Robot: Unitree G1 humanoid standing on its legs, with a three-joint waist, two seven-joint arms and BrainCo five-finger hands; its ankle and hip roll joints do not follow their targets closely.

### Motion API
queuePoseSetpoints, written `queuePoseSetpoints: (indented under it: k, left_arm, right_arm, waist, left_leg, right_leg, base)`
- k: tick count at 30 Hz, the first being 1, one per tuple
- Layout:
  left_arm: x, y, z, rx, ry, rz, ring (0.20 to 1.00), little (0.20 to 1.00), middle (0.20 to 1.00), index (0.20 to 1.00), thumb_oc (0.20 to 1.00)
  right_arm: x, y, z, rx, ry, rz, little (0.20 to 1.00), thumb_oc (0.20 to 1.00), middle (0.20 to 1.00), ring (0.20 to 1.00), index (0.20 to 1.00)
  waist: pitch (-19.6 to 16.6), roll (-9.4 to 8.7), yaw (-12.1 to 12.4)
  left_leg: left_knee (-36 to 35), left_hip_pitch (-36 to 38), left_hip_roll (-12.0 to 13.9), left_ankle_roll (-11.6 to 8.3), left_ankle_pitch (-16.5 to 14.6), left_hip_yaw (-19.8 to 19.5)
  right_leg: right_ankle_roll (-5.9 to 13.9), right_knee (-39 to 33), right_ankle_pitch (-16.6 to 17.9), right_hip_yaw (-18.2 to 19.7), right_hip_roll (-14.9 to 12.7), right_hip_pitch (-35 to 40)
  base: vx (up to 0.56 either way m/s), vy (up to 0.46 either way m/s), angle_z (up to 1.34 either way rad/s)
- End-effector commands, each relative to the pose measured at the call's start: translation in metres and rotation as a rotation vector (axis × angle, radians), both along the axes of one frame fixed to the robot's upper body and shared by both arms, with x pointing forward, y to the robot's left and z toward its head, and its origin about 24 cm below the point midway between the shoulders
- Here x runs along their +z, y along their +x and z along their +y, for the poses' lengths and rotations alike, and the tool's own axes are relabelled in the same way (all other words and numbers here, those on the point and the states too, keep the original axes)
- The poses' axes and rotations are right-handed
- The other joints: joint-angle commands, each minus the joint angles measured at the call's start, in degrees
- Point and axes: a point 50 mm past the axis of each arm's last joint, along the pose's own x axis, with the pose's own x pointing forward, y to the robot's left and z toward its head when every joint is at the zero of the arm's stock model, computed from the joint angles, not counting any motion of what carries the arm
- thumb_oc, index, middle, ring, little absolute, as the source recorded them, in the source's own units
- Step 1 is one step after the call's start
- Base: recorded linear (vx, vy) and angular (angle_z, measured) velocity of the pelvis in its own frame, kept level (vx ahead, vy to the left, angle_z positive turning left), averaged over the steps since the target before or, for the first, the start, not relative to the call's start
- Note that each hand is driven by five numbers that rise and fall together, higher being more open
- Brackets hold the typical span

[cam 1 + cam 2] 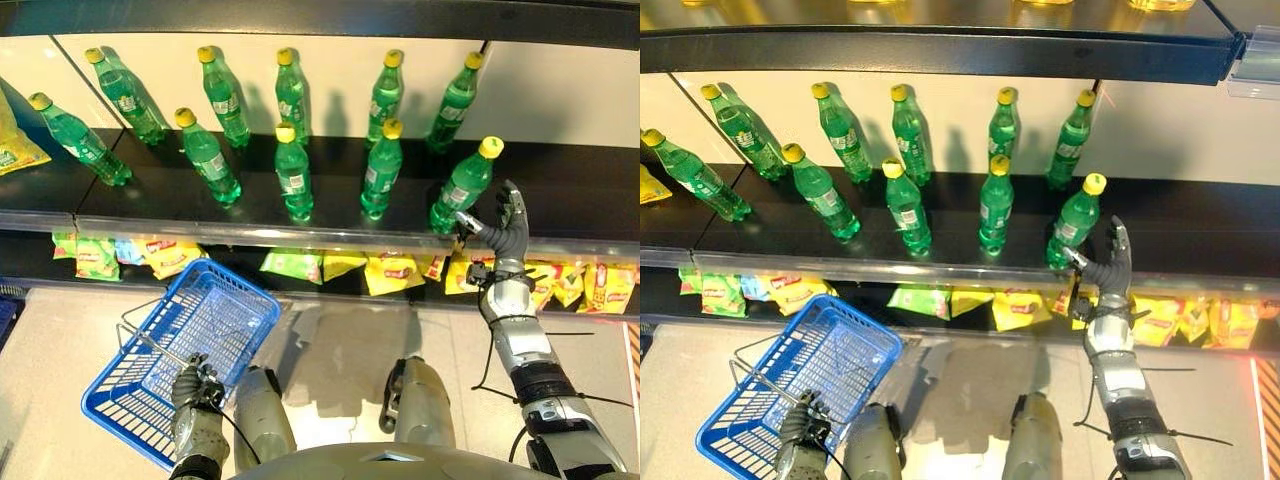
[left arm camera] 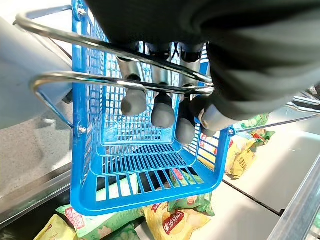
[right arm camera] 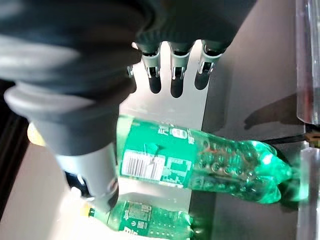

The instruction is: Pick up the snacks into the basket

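While our left hand [image 1: 196,392] curls round the chrome wire handles of the blue plastic basket [image 1: 215,310], keeping its empty mouth ready, our right hand [image 1: 503,232] spreads beside the nearest green soda bottle [image 1: 463,186]; yellow and green snack bags [image 1: 392,272] lie on the lower shelf.

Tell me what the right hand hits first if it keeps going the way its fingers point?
Likely the nearest green bottle: the open right hand is raised beside it at the shelf edge, though depth is unclear.
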Motion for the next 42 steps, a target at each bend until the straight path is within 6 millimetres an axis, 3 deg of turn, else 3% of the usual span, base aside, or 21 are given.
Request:
queuePoseSetpoints:
  k: [1, 8, 18, 35, 36, 37, 38, 42]
  left_arm:
    - [0.017, 0.018, 0.005, -0.077, 0.065, -0.112, 0.2, 0.2, 0.2, 0.2, 0.2]
    - [0.014, 0.014, 0.006, -0.085, 0.062, -0.093, 0.2, 0.2, 0.2, 0.2, 0.2]
    - [0.015, 0.01, 0.011, -0.086, 0.072, -0.087, 0.2, 0.2, 0.2, 0.2, 0.2]
    - [0.012, 0.003, 0.014, -0.067, 0.061, -0.073, 0.2, 0.2, 0.2, 0.2, 0.2]
    - [0.012, 0.003, 0.015, -0.065, 0.061, -0.074, 0.2, 0.2, 0.2, 0.2, 0.2]
    - [0.012, 0.003, 0.015, -0.063, 0.062, -0.074, 0.2, 0.2, 0.2, 0.2, 0.2]
    - [0.012, 0.003, 0.015, -0.064, 0.062, -0.077, 0.2, 0.2, 0.2, 0.2, 0.2]
    - [0.013, 0.003, 0.015, -0.065, 0.065, -0.084, 0.2, 0.2, 0.2, 0.2, 0.2]
  right_arm:
    - [0.029, 0.015, -0.002, -0.001, -0.046, -0.102, 1.0, 1.0, 1.0, 1.0, 1.0]
    - [0.027, 0.031, 0.0, -0.003, -0.051, -0.052, 1.0, 1.0, 1.0, 1.0, 1.0]
    - [0.044, 0.055, -0.004, -0.033, -0.056, -0.041, 1.0, 1.0, 1.0, 1.0, 1.0]
    - [0.053, 0.072, -0.015, -0.092, -0.067, 0.019, 1.0, 1.0, 1.0, 1.0, 1.0]
    - [0.053, 0.073, -0.016, -0.095, -0.067, 0.02, 0.517, 0.517, 0.517, 0.517, 0.517]
    - [0.055, 0.074, -0.017, -0.1, -0.069, 0.018, 0.316, 0.316, 0.316, 0.316, 0.316]
    - [0.055, 0.074, -0.018, -0.101, -0.07, 0.018, 0.2, 0.2, 0.2, 0.2, 0.2]
    - [0.057, 0.074, -0.022, -0.11, -0.081, 0.021, 0.2, 0.2, 0.2, 0.2, 0.2]
  waist:
    - [0.4, 0.24, 1.3]
    - [0.3, 0.47, 2.0]
    - [0.4, 0.92, 3.5]
    - [0.5, 1.29, 4.7]
    - [0.6, 1.32, 4.7]
    - [0.6, 1.35, 4.8]
    - [0.6, 1.38, 4.9]
    - [0.7, 1.33, 4.9]
  left_leg:
    - [4.4, -1.5, -1.6, 5.18, -2.7, 3.0]
    - [4.3, -2.1, -1.7, 5.15, -2.4, 2.8]
    - [4.5, -3.0, -2.2, 5.23, -1.9, 2.0]
    - [4.4, -3.8, -2.5, 5.09, -1.4, 1.4]
    - [4.5, -3.8, -2.5, 5.08, -1.4, 1.4]
    - [4.5, -3.8, -2.6, 5.09, -1.4, 1.4]
    - [4.5, -3.9, -2.6, 5.09, -1.4, 1.3]
    - [4.6, -3.9, -2.6, 5.06, -1.4, 1.2]
  right_leg:
    - [0.91, -1.9, 2.2, -0.3, 0.5, 1.4]
    - [1.01, -1.8, 2.5, -0.5, 0.3, 1.1]
    - [0.78, -1.6, 2.6, -0.8, 0.4, 0.9]
    - [0.8, -1.4, 3.0, -1.0, 0.3, 0.6]
    - [0.8, -1.4, 3.0, -1.0, 0.3, 0.6]
    - [0.83, -1.3, 2.9, -1.0, 0.3, 0.6]
    - [0.8, -1.3, 2.9, -1.0, 0.3, 0.6]
    - [0.85, -1.4, 3.0, -1.0, 0.2, 0.6]
  base:
    - [0.0, 0.0, 0.0]
    - [0.0, 0.003, 0.02]
    - [-0.02, 0.001, 0.04]
    - [0.0, 0.0, 0.0]
    - [0.0, 0.0, 0.0]
    - [0.0, 0.0, 0.0]
    - [0.0, 0.0, 0.0]
    - [0.0, 0.0, 0.0]
